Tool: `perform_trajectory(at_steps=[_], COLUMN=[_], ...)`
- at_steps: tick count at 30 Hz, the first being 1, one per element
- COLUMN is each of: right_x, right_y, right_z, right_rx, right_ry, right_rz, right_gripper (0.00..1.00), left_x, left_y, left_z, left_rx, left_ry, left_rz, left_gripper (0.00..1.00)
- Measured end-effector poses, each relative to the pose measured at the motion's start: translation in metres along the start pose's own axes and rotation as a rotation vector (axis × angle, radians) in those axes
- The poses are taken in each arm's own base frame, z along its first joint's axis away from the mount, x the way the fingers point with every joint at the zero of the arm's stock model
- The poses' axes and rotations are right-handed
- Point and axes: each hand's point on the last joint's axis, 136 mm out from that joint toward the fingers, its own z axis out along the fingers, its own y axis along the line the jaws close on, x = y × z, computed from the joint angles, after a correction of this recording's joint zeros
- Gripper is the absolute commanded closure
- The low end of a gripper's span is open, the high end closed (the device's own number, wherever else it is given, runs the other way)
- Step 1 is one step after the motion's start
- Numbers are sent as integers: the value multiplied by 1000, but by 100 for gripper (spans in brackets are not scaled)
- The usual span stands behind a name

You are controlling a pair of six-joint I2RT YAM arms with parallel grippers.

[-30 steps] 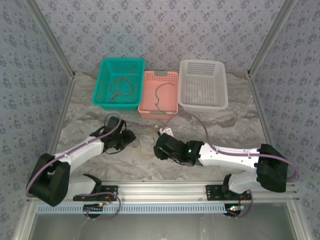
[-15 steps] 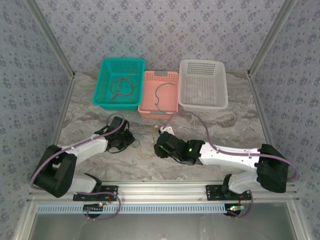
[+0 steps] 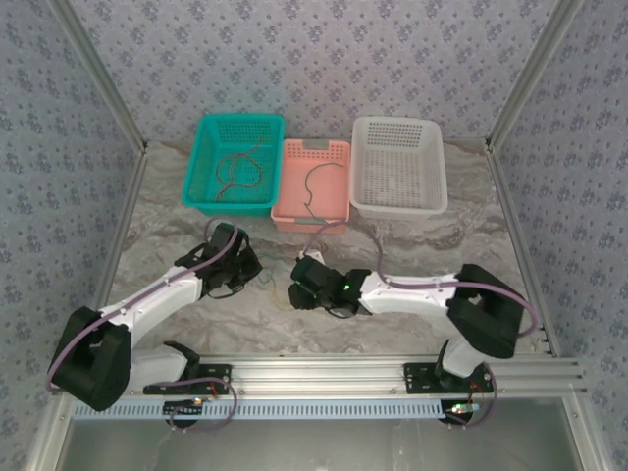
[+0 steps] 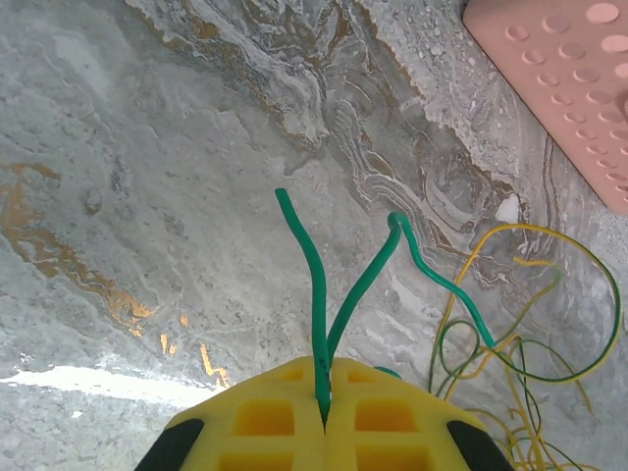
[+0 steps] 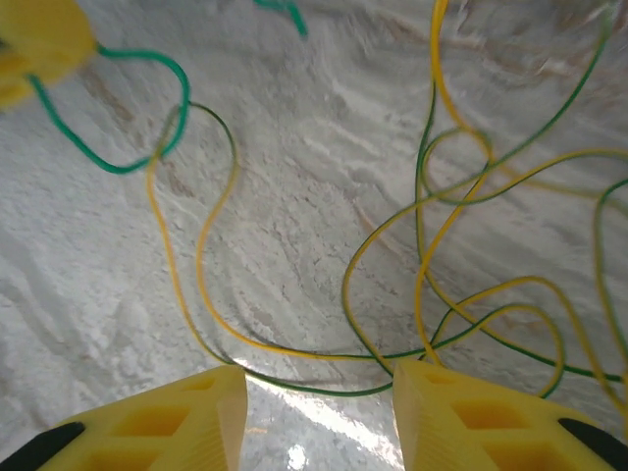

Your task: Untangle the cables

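Since the left claw (image 4: 324, 420) is pressed together on a doubled-over bend of the green cable (image 4: 316, 285), both strands rising just ahead of its tips, the step in hand looks like drawing that cable out of the knot of yellow cables (image 5: 456, 235), which lies ahead and to the right of that claw on the marble table (image 4: 147, 147). The right claw (image 5: 319, 392) hangs with its jaws spread and pinches nothing; thin yellow and yellow-green loops run across the table just beyond its tips. Far ahead and to the left of it, the green cable hooks through one yellow loop (image 5: 201, 196), and that crossing seems to be the snag. To do this well, I would close the right claw on the yellow strand close to that crossing and hold it down. The left claw should then pull slowly and low, straight away from the other claw, so the bend slides out rather than tightening. A fast or upward tug would probably drag the whole bundle along. The pink basket (image 4: 579, 88) sits ahead and to the right of the left claw. No brand, label or writing can be read anywhere: the fingers are plain yellow and the basket wall shows only holes.
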Motion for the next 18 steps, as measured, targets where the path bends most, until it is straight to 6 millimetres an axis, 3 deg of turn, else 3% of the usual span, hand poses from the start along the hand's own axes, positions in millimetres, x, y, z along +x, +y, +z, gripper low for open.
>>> perform_trajectory(at_steps=[5, 9, 13, 18], right_x=[10, 9, 2, 0], right_y=[-12, -33, -46, -54], right_z=[22, 36, 39, 37], right_rx=[50, 94, 100, 84], right_ry=[42, 51, 26, -9], right_rz=[22, 77, 127, 158], right_gripper=[65, 82, 92, 100], left_x=[2, -5, -22, -54], left_y=[1, -11, -24, -14], left_z=[-8, -26, -50, -86], left_rx=[4, 36, 78, 70], left_ry=[2, -21, -69, -156], left_rz=[14, 35, 44, 13], left_gripper=[100, 100, 100, 100])
